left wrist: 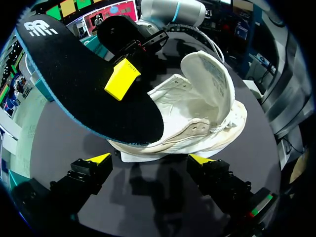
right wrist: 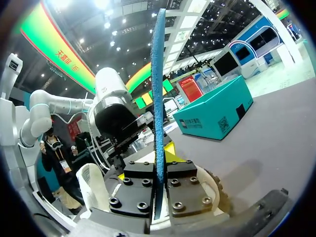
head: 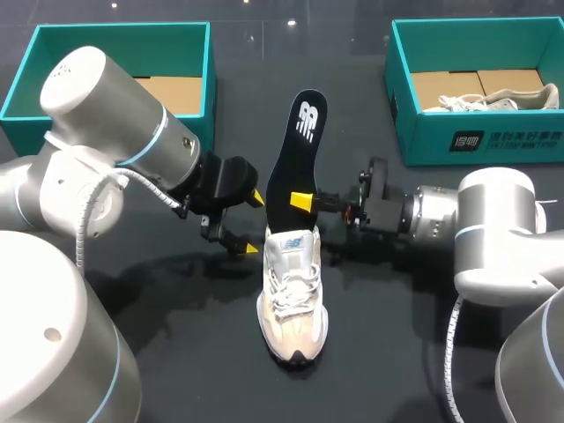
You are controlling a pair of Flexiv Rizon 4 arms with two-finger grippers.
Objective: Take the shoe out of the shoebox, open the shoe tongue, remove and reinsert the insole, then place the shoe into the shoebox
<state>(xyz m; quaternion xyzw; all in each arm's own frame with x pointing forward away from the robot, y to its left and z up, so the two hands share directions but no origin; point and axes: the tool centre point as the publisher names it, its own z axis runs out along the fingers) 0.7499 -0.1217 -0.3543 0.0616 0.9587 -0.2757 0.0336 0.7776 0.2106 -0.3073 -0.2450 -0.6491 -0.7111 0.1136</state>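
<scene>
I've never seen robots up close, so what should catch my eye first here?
The right gripper pinches a black insole between its fingers, tilted up above the pale shoe at the middle of the table. The left gripper stands open beside the shoe's heel; teal shoeboxes sit at both far corners.

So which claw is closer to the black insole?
Right. The right claw is shut on the insole. The left claw is open beside the shoe, just short of the insole.
</scene>
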